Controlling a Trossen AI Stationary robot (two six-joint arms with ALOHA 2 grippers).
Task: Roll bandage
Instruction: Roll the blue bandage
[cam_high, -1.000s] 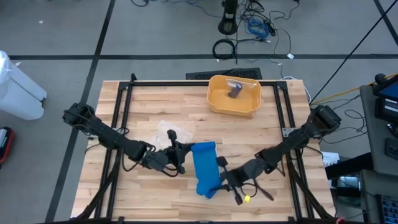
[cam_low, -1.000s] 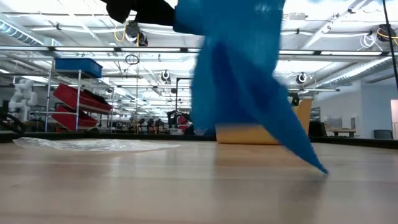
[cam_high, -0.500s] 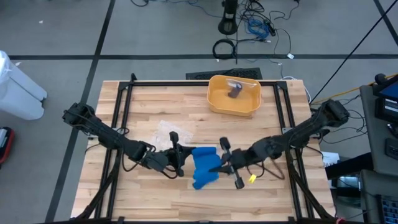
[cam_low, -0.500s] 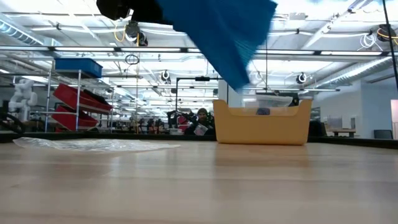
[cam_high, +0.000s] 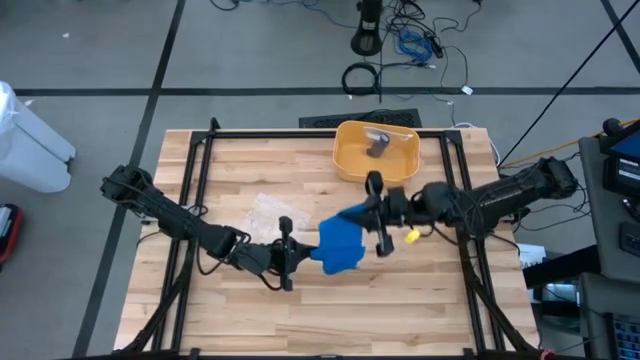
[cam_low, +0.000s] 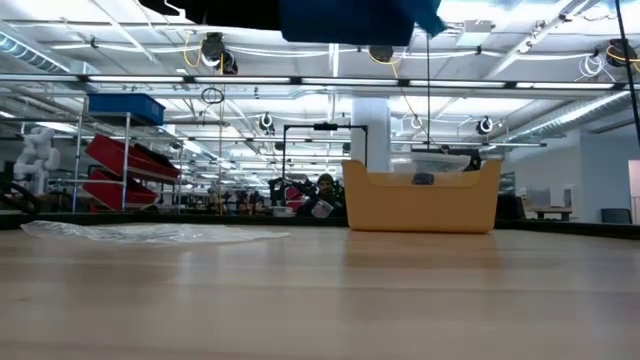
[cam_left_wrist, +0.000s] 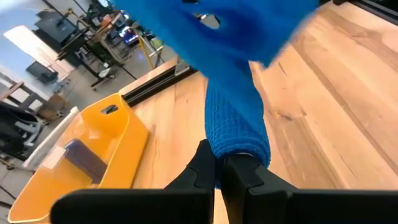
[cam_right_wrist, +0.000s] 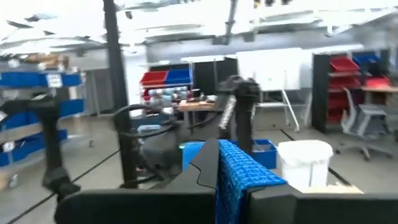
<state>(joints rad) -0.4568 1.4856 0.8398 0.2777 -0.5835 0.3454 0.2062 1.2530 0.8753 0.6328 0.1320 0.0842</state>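
Note:
A blue mesh bandage hangs in the air between my two grippers, above the middle of the table. In the low view the bandage shows only at the top, clear of the table top. My left gripper is shut on its left end. My right gripper is raised just near of the yellow bin and is shut on the other end. The bandage is bunched and folded between them. My left gripper pinches one end of the bandage between its two fingers, coming level from the table's left. The bandage runs away from the fingers and is lifted clear. My right gripper pinches the other end's edge between its two fingers, coming from the table's right. That end is clear of the table.
A yellow bin with a grey object in it stands at the far middle; it also shows in the low view. A clear plastic wrapper lies left of centre. Black frame rails run along both sides of the table.
My right gripper has risen and gone from the near right toward the far edge and the yellow bin, carrying its end of the bandage. The bandage, whose lower end touched the table, is now lifted clear and bunched up. The left end has stayed in place.

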